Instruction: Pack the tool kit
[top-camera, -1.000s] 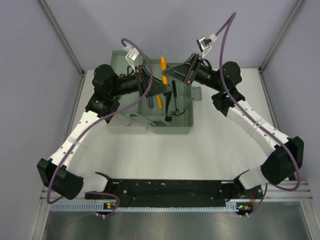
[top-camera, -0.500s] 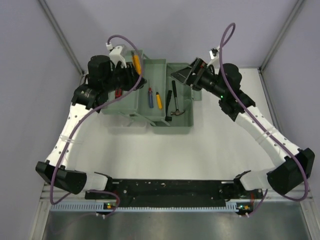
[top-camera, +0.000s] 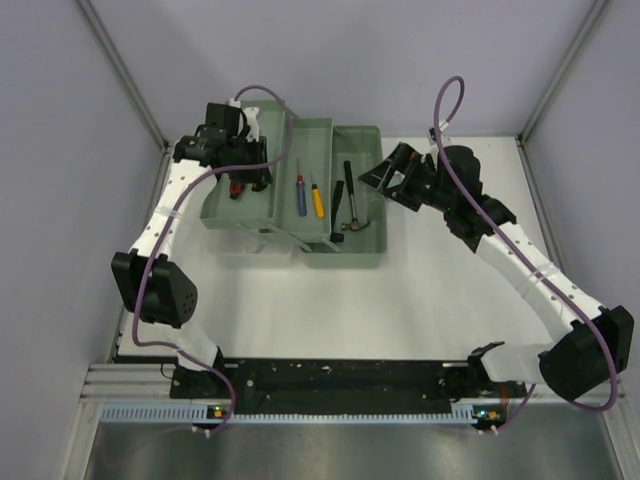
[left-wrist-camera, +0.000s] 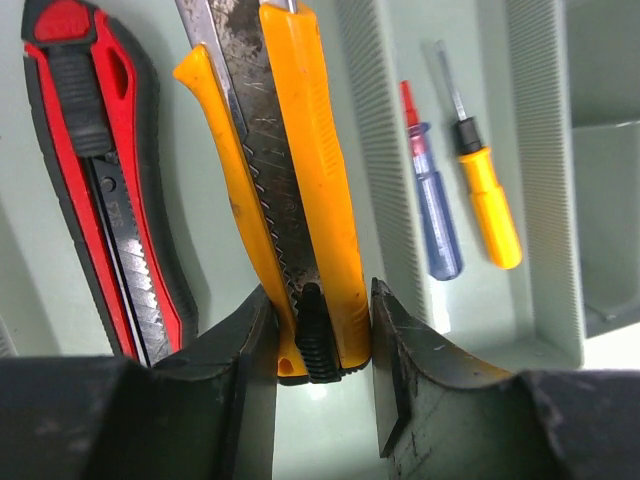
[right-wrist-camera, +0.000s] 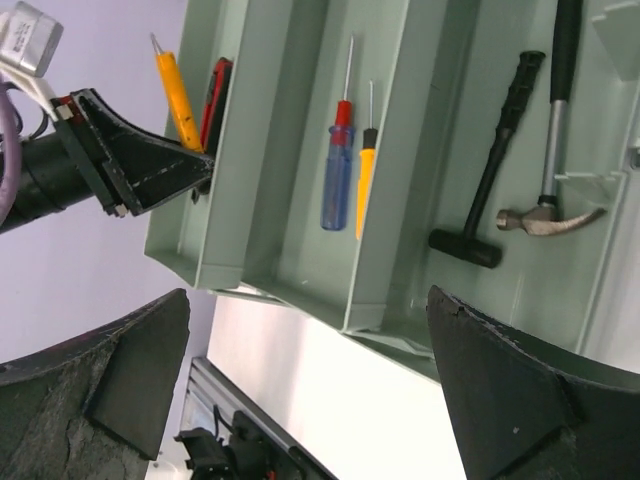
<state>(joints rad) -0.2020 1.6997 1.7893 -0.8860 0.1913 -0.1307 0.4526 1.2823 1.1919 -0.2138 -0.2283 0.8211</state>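
- Top external view: the pale green toolbox stands opened out in tiers on the white surface, toward the far side, between the two arms.
- Left gripper: jaws clamped on the butt end of the yellow utility knife, over the left tray.
- The knife has a worn yellow body with a scuffed metal blade strip. Its long axis runs straight away from the jaws, alongside the red utility knife lying just beside it.
- Middle tray: blue screwdriver and yellow screwdriver lie side by side, tips toward the far wall.
- Right compartment: hammer and black-handled tool lie lengthwise, heads toward the near side.
- Right gripper: jaws wide apart, holding nothing, at the toolbox's right rim.
- Change: a second ago both grippers met over the middle of the box with the yellow knife there. The knife has since moved to the left tray and the right gripper has backed off.
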